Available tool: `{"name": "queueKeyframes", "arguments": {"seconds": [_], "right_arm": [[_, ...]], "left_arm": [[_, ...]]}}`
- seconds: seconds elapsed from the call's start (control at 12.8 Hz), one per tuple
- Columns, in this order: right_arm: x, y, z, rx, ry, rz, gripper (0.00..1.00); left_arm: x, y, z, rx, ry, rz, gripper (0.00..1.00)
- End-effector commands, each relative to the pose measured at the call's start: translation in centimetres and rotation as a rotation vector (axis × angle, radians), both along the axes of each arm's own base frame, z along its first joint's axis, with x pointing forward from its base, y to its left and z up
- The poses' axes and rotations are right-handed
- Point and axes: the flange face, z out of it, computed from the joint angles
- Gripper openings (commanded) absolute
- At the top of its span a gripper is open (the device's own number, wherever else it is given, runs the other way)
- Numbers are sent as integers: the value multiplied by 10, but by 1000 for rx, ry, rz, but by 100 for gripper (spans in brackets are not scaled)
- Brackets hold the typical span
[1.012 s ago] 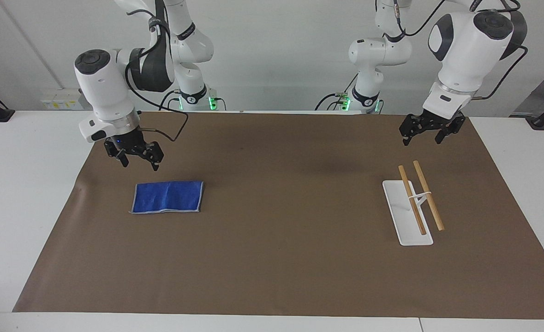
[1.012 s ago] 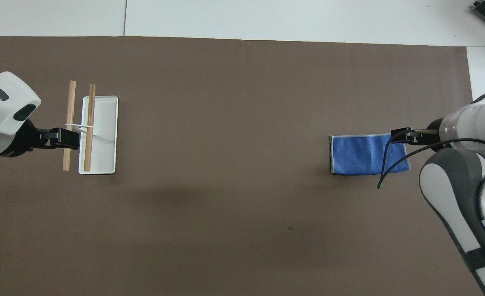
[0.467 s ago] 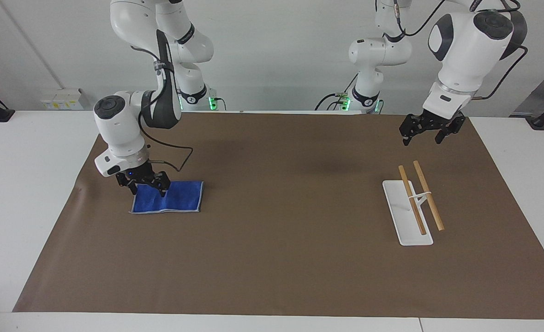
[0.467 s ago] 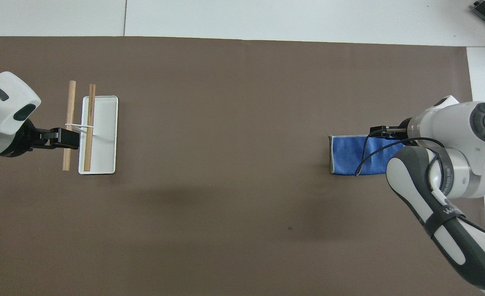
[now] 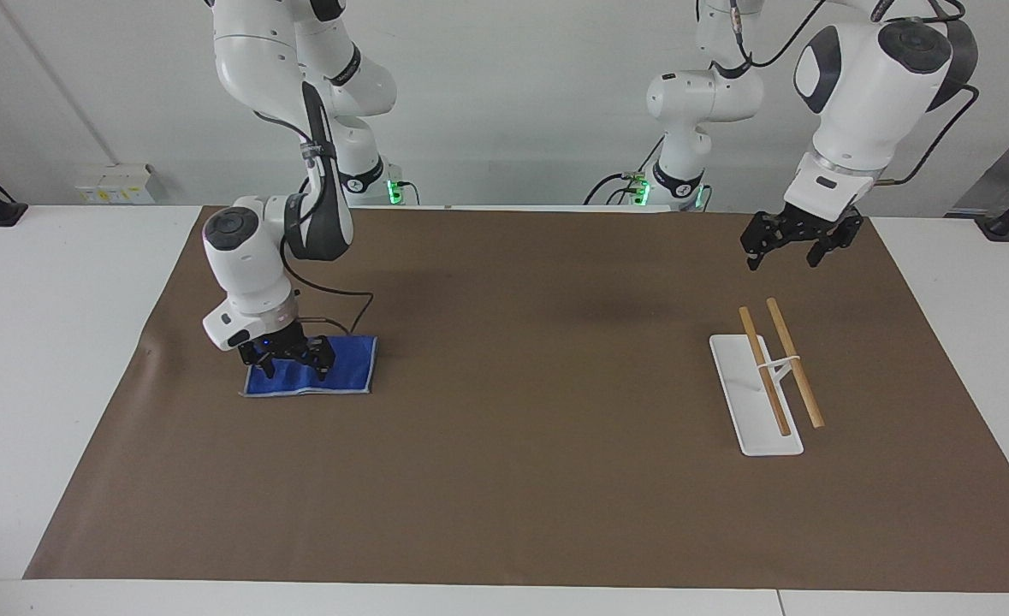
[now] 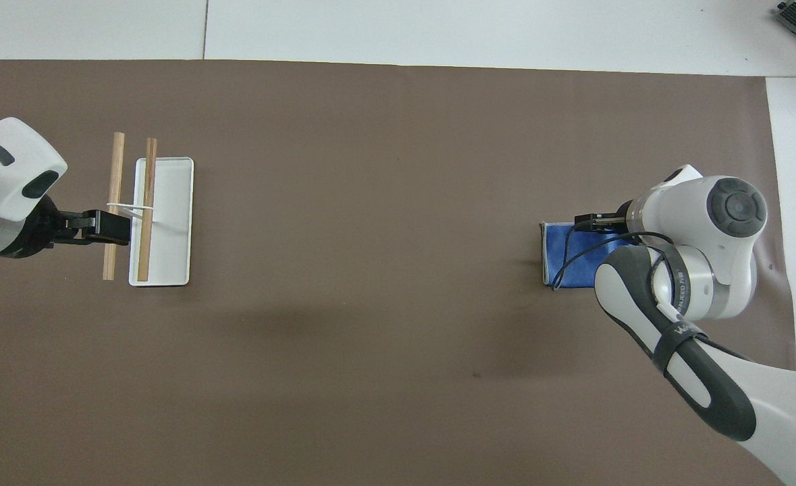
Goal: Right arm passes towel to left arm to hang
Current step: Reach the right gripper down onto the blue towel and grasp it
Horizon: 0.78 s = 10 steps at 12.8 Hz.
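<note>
Straddling towel (image 5: 346, 366), R gripper (image 5: 291, 366) fingers apart; L gripper (image 5: 783, 254) waits

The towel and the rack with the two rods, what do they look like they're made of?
The towel looks like soft woven cloth: matte blue, creased, with pale stitched edging. The rods look like bare wood, tan and unpainted. The rack's base is smooth and white, perhaps plastic or painted metal; that cannot be told apart here.

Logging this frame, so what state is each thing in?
Towel: folded, flat on the mat.
Right pincer: open, down at the towel.
Left pincer: open, raised, waiting near the rack.
Rack: standing on the mat, two wooden bars bare.
</note>
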Motion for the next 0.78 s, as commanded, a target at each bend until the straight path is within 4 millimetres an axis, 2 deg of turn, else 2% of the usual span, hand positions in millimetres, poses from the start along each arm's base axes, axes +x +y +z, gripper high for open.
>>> {"name": "queueKeyframes", "arguments": {"seconds": [0.0,0.08,0.23,0.39,0.47,0.62,0.7], "right_arm": [[-5,-3,-4,11,-3,24,100],[-8,-2,-8,10,6,33,98],[-9,-2,-10,9,2,42,67],[-10,-2,-10,5,4,72,3],[-9,-2,-9,5,2,69,0],[-8,4,-1,7,-9,77,0],[-7,18,5,15,-20,94,0]], "left_arm": [[-7,4,2,-12,1,3,100],[-7,4,2,-12,1,3,100],[-7,4,2,-12,1,3,100],[-7,4,2,-12,1,3,100],[-7,4,2,-12,1,3,100],[-6,4,3,-12,-2,3,100],[-7,4,2,-12,1,3,100]]}}
